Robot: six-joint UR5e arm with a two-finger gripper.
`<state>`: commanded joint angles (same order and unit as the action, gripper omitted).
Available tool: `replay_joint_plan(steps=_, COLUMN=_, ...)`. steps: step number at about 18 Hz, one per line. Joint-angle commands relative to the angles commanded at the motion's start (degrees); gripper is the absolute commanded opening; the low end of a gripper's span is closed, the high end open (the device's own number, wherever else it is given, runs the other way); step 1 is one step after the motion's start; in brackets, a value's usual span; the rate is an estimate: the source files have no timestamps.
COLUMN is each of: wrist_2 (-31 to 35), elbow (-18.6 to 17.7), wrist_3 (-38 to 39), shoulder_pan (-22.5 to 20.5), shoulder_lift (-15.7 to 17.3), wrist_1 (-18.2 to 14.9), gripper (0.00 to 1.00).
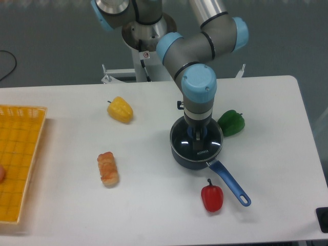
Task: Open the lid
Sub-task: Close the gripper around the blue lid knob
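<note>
A white tabletop (154, 205) is seen from above and in front. At the far left edge a yellow mesh basket (18, 164) is laid flat, partly cut off by the frame. To its right, well apart, a yellow bell pepper (120, 109) is placed toward the back, and a small bread roll (108, 168) lies nearer the front, with bare tabletop between and around them.

Right of centre, a dark blue saucepan (190, 160) is set, its long blue handle (229, 183) pointing toward the front right. The lid (207, 148) is seated flat on the pan, its white "KONKA" lettering turned toward the front. The robot arm (199, 89) is lowered straight down over the lid, and the end effector (198, 134) is positioned at the lid's centre, where a patch of blue knob (198, 132) is seen between the dark fingers. Whether the fingers are pressed on the knob or merely set around it cannot be told from this view.

A green bell pepper (231, 122) is found just beside the pan at its back right, touching or nearly so. A red bell pepper (211, 198) stands near the front, just left of the handle. Further right, bare tabletop runs to the right edge.
</note>
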<state>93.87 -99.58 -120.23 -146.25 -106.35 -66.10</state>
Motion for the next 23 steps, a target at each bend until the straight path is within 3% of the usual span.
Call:
replay_joint_plan(steps=3, wrist_2=0.0, elbow=0.0, wrist_3=0.1, shoulder_pan=0.3, shoulder_lift=0.0, wrist_1=0.1, gripper=0.99)
replay_joint_plan(steps=7, wrist_2=0.1, elbow=0.0, wrist_3=0.1, shoulder_pan=0.3, shoulder_lift=0.0, wrist_1=0.0, gripper=0.89)
replay_joint_plan(steps=12, wrist_2=0.3, elbow=-0.1, wrist_3=0.0, shoulder_pan=0.4, shoulder_lift=-0.1, wrist_1=0.0, gripper=0.84)
replay_joint_plan(steps=14, wrist_2=0.4, elbow=-0.1, wrist_3=0.1, shoulder_pan=0.4, shoulder_lift=-0.1, wrist_1=0.0, gripper=0.75)
replay_joint_plan(steps=18, wrist_2=0.4, elbow=-0.1, wrist_3=0.0, shoulder_pan=0.4, shoulder_lift=-0.1, wrist_1=0.0, gripper=0.73)
replay_joint_plan(steps=23, wrist_2=0.6, elbow=-0.1, wrist_3=0.0, shoulder_pan=0.4, shoulder_lift=-0.1, wrist_1=0.0, gripper=0.64)
